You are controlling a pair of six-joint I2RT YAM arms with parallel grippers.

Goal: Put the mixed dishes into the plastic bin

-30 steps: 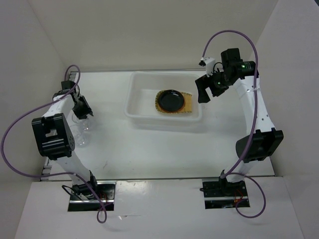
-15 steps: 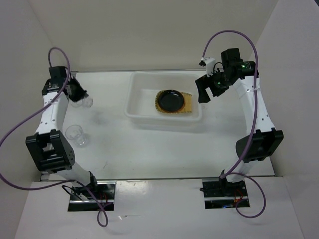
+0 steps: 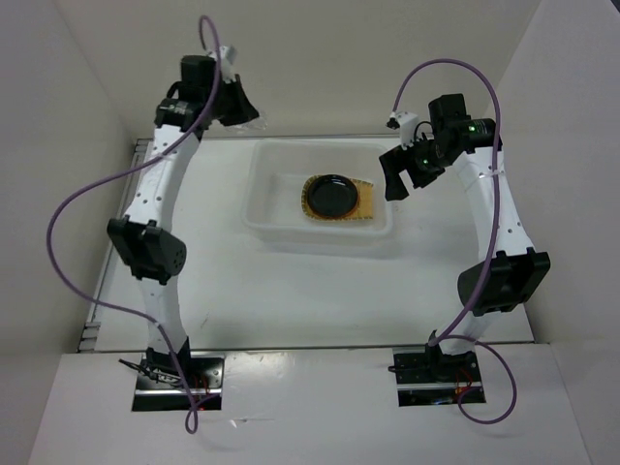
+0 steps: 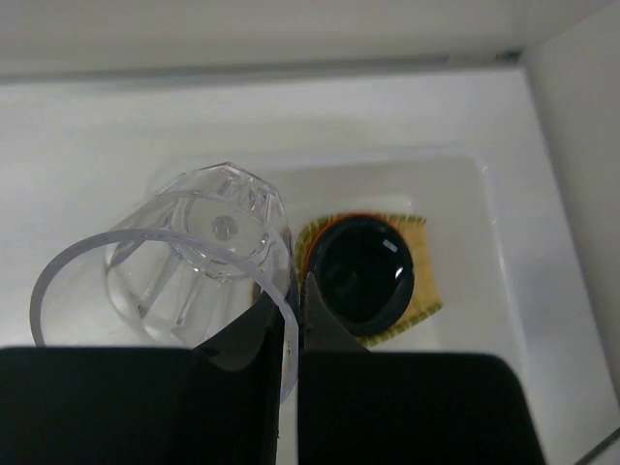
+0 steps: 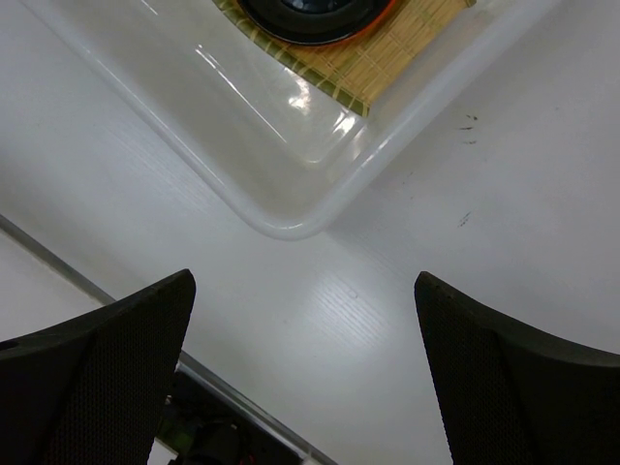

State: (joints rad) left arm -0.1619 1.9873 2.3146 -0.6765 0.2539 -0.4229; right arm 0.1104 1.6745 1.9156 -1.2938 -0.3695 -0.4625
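A clear cup (image 4: pixel 184 254) hangs in the air, tilted, with my left gripper (image 4: pixel 294 294) shut on its rim. That gripper (image 3: pixel 242 108) is raised high above the far left corner of the plastic bin (image 3: pixel 260 199). Inside the bin lies a tan bamboo tray (image 3: pixel 366 200), with a black plate (image 3: pixel 332 195) on top of it. An orange plate (image 4: pixel 360 215) shows only as a thin rim under the black plate (image 4: pixel 362 274). My right gripper (image 3: pixel 400 174) hovers open beside the bin's right end, with nothing between its fingers (image 5: pixel 116 358).
The bin's near corner (image 5: pixel 291 229) lies just ahead of my right gripper (image 5: pixel 305 360), with bare white table below it. White walls close in on the left, back and right. My left arm's elbow (image 3: pixel 145 250) hangs over the table's left side.
My left gripper closed on a clear cup at the table's left side, lifted it and swung it up and back toward the bin. The right arm has not moved.
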